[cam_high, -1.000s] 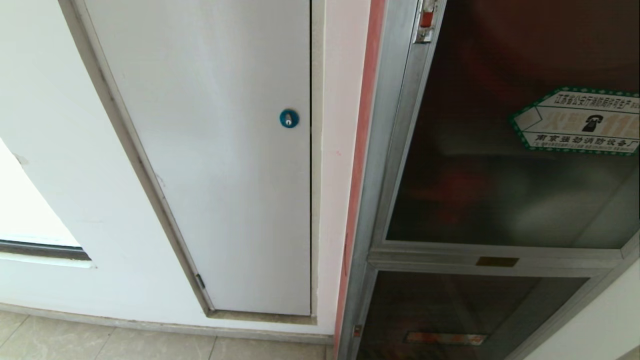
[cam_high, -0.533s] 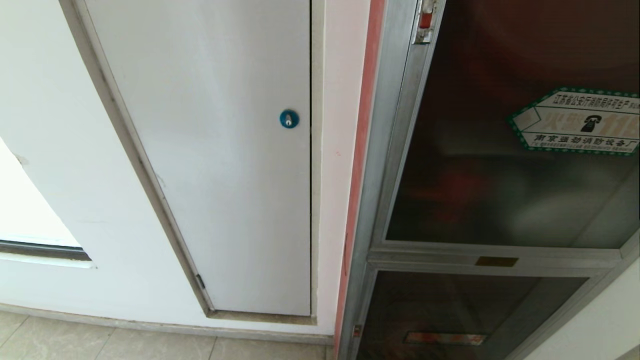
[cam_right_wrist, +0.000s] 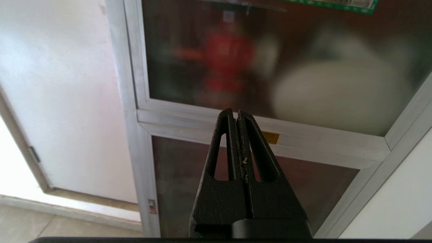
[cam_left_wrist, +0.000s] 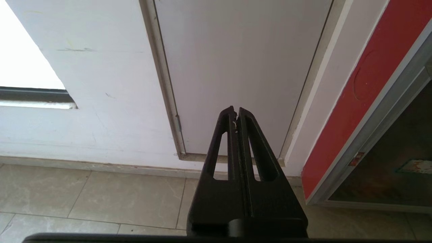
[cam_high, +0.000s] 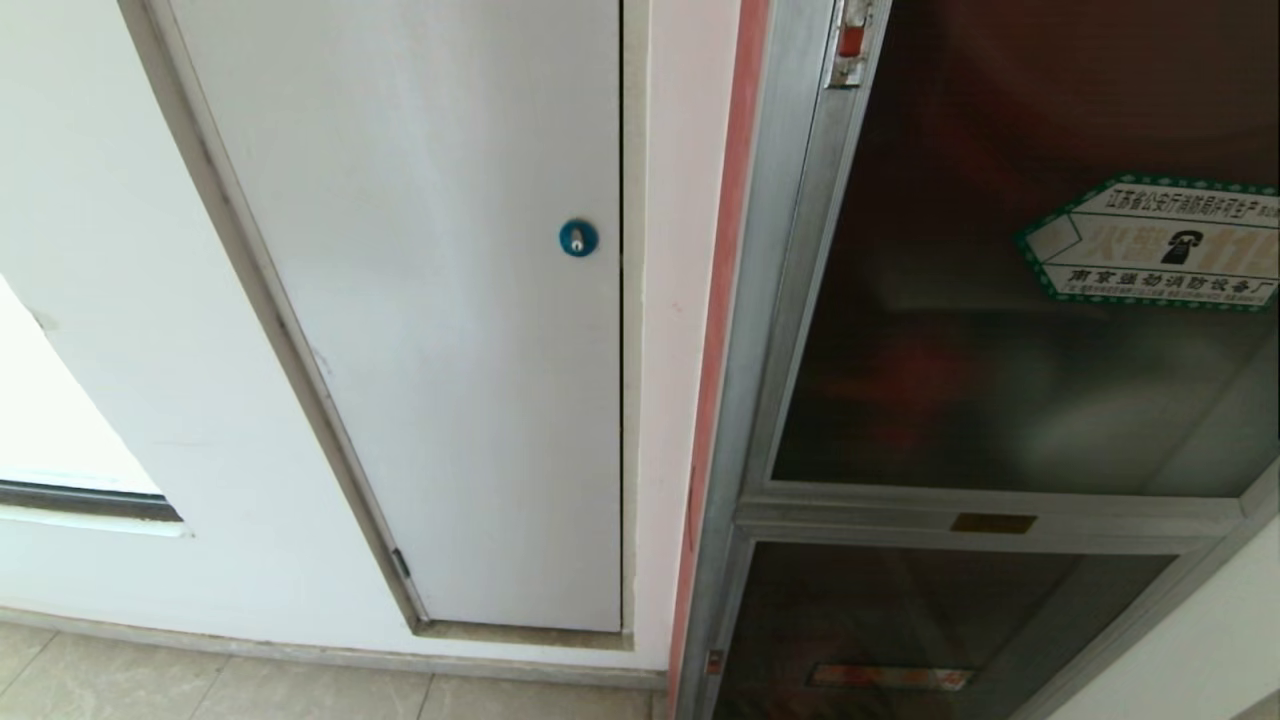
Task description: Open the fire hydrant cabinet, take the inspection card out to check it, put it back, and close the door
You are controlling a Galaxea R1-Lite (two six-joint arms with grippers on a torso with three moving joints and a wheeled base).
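Daylight's pouring through a window [cam_high: 50,400] into a white wall [cam_high: 120,300], beige floor tiles [cam_high: 250,690] running underneath.

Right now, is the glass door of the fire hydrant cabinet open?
No, the door sits shut, flush in the silver frame of the fire hydrant cabinet.
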